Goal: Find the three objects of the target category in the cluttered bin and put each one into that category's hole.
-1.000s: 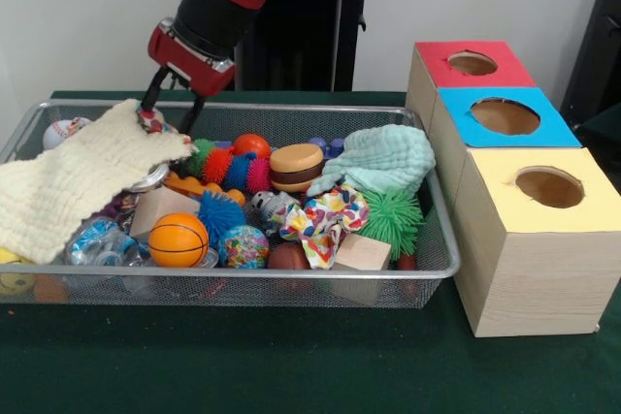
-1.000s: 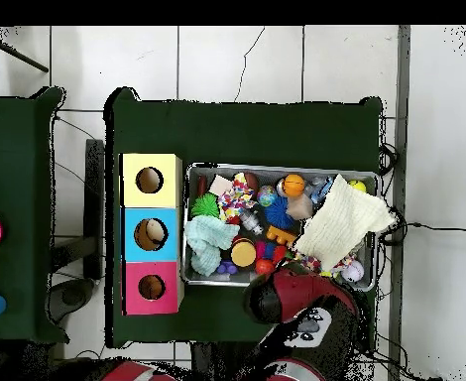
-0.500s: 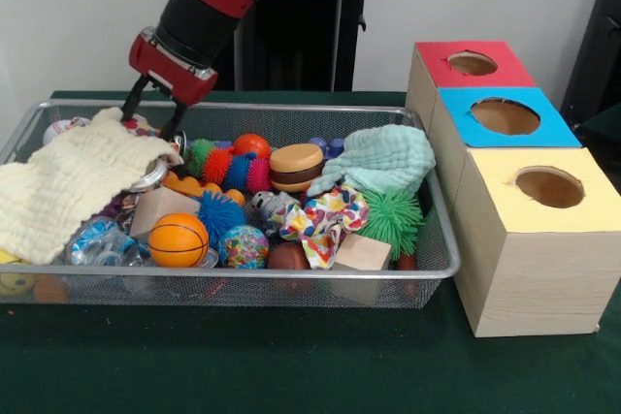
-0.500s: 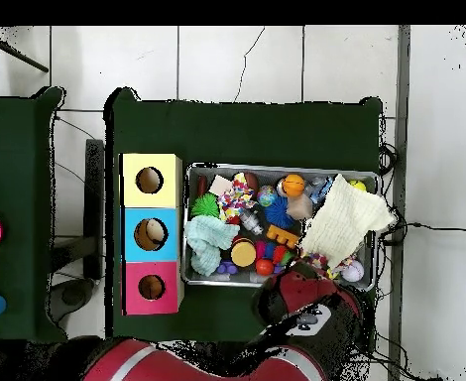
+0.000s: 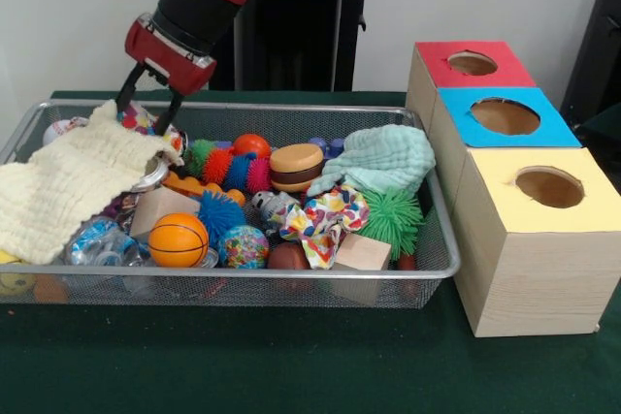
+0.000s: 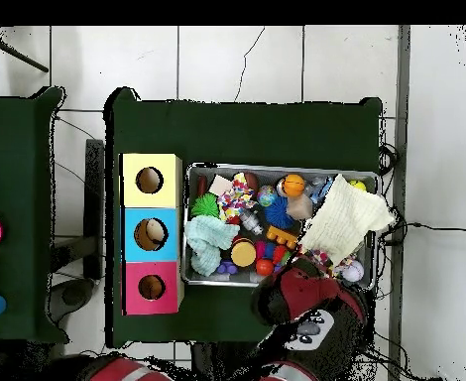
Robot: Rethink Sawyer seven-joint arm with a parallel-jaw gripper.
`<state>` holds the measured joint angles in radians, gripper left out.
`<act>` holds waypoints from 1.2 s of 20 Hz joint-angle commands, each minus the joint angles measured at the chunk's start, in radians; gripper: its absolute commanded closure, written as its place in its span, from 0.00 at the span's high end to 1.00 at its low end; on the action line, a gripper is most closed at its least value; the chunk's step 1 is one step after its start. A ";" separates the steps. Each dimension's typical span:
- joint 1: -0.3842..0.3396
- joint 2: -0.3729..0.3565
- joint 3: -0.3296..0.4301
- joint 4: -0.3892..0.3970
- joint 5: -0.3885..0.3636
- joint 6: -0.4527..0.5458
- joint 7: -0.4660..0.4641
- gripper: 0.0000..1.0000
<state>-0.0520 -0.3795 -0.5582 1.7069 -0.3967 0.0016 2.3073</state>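
Observation:
My gripper (image 5: 146,111) hangs over the far left corner of the wire bin (image 5: 291,276), open. Its fingers (image 5: 124,96) straddle a bit of colourful patterned fabric (image 5: 139,120) at the top edge of the cream cloth (image 5: 68,181). That cloth drapes over the bin's left side and hides what lies under it. Other clutter includes an orange basketball (image 5: 179,239), a burger toy (image 5: 296,167), a green spiky ball (image 5: 393,215), a mint cloth (image 5: 383,157) and a baseball (image 5: 60,131). In the overhead view the arm (image 6: 311,298) covers the gripper beside the cream cloth (image 6: 344,223).
Three boxes with round holes stand in a row right of the bin: red (image 5: 473,79) farthest, blue (image 5: 505,115) in the middle, yellow (image 5: 543,230) nearest. Wooden blocks (image 5: 361,252) and a floral bow (image 5: 325,220) lie near the bin's front wall.
The gripper moved left and rose a little. The cloth corner that stood raised at its fingers a second ago is still raised there.

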 commanded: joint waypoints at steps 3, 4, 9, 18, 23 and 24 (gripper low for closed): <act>-0.249 -0.271 0.447 0.052 0.055 0.425 -0.184 1.00; -0.259 -0.275 0.461 0.052 0.053 0.431 -0.190 1.00; -0.298 -0.275 0.515 0.034 0.014 0.407 -0.169 1.00; -0.339 -0.245 0.556 0.021 -0.092 0.289 -0.122 1.00; -0.343 -0.178 0.526 0.033 -0.159 0.193 -0.061 1.00; -0.340 -0.169 0.520 0.030 -0.167 0.188 -0.055 1.00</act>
<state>-0.3714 -0.6190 -0.1280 1.7108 -0.4695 0.2748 2.3071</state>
